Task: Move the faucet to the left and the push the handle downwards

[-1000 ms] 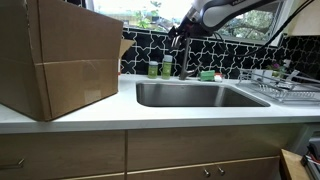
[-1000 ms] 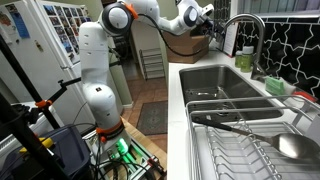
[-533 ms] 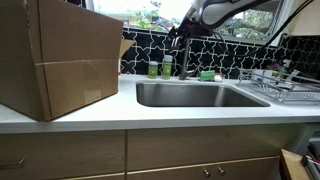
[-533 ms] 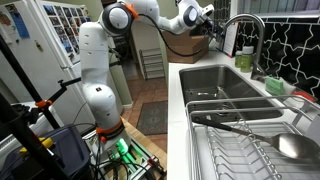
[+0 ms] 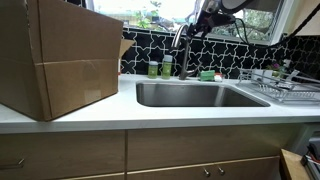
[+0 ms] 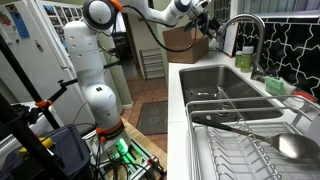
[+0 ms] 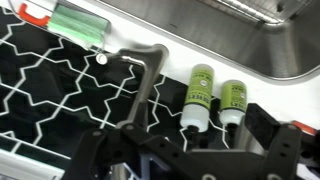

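Our gripper [image 7: 190, 155] hangs spread wide over the faucet [image 7: 140, 90], which stands at the back rim of the sink [image 5: 190, 95]. In the wrist view its spout runs 6 to 12 o'clock, at 10 o'clock of the jaws' middle. We can pick out the handle. The sink looks bare; the dish rack [image 6: 230, 150] holds utensils.

Arm [image 6: 85, 60]: white glossy rounded segments, grey joint caps, orange accent at upper joint, black cable looping alongside. Hand [image 6: 206, 21]: black, angular linkages.
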Robot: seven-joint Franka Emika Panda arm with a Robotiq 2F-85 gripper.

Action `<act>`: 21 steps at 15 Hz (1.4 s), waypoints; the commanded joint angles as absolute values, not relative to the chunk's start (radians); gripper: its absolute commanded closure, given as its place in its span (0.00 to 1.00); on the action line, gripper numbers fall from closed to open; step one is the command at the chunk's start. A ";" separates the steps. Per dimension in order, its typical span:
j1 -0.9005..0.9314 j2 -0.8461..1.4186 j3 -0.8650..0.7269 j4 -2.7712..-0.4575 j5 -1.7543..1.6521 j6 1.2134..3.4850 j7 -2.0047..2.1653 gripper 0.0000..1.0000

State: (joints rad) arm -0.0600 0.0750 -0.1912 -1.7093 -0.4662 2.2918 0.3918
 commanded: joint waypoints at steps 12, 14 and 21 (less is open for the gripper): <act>-0.190 0.164 -0.240 -1.636 -0.517 2.219 0.484 0.00; -0.217 0.240 -0.267 -1.572 -0.468 2.216 0.448 0.00; -0.312 0.474 -0.274 -1.376 -0.209 2.256 0.289 0.00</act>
State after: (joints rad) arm -0.2766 0.3716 -0.2834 -1.4896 -0.3124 2.2600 0.3670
